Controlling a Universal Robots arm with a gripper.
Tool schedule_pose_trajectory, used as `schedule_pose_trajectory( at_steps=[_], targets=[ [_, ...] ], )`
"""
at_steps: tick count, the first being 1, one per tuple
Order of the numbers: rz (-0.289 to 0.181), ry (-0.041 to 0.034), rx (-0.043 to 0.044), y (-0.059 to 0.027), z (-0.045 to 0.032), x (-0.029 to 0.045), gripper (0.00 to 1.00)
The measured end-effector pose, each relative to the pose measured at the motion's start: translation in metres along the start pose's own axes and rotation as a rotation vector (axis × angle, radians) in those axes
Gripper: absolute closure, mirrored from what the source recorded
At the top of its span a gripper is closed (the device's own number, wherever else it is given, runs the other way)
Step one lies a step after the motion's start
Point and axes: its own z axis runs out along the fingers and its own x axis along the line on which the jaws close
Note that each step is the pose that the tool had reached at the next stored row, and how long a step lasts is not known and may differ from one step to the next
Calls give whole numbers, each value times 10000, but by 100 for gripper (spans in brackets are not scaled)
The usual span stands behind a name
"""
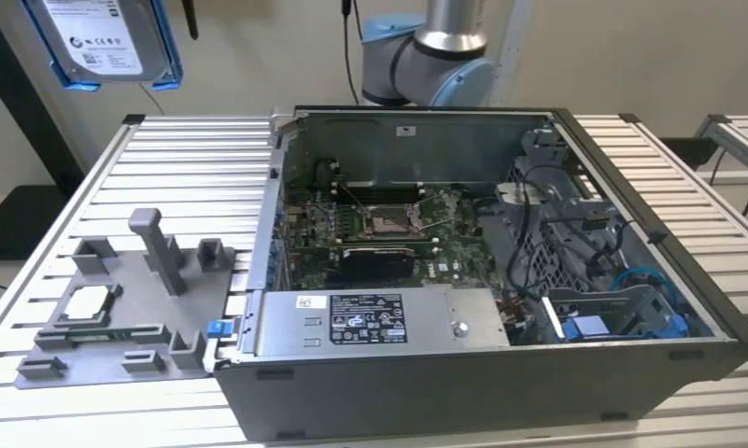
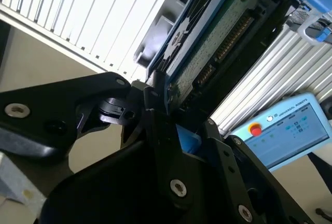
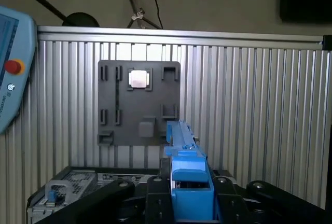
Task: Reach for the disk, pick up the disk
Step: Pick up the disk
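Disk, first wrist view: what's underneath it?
Below the disk, clamped in the gripper, lies the grey fixture plate holding a silver chip, on the slatted table. The disk's blue frame hides part of the plate's edge.

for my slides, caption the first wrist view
Claw shut on the disk, held above the grey fixture plate and its silver chip

Exterior overlooks table; wrist views (close) share disk.

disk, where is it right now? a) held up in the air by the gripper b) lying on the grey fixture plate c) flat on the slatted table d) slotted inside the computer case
A: the disk hangs high above the slatted table in the exterior view, and the first wrist view shows its blue frame clamped in the gripper.
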Motion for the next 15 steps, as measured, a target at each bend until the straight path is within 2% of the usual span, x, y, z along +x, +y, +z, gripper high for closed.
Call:
schedule_pose_trajectory(
  at_steps=[15],
  targets=[
    [0,0,-1,-386,-2,3,100]
  ],
)
